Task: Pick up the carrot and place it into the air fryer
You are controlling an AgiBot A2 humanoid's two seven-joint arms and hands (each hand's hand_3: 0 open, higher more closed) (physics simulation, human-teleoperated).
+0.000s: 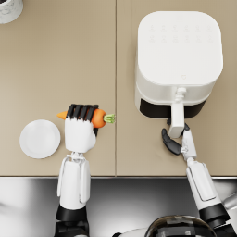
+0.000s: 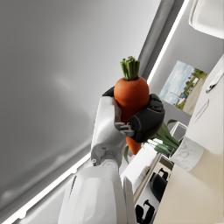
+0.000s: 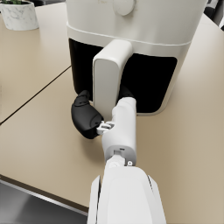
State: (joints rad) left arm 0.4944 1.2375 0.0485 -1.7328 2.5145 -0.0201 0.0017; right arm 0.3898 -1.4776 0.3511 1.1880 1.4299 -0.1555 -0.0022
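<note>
My left hand (image 1: 81,125) holds the orange carrot (image 1: 98,118) crosswise, its green top toward the air fryer. In the left wrist view the carrot (image 2: 131,96) stands clear of the table, wrapped by the dark fingers (image 2: 146,120). The white air fryer (image 1: 178,55) sits at the right, its dark drawer front facing me with a white handle (image 1: 177,118) sticking out. My right hand (image 1: 179,139) grips that handle; the right wrist view shows its thumb (image 3: 85,118) on one side of the handle (image 3: 109,74) and the other fingers behind it.
A white round plate (image 1: 40,139) lies left of my left hand. A marble planter (image 1: 8,9) stands at the far left corner. The table's front edge (image 1: 115,176) runs just below both hands.
</note>
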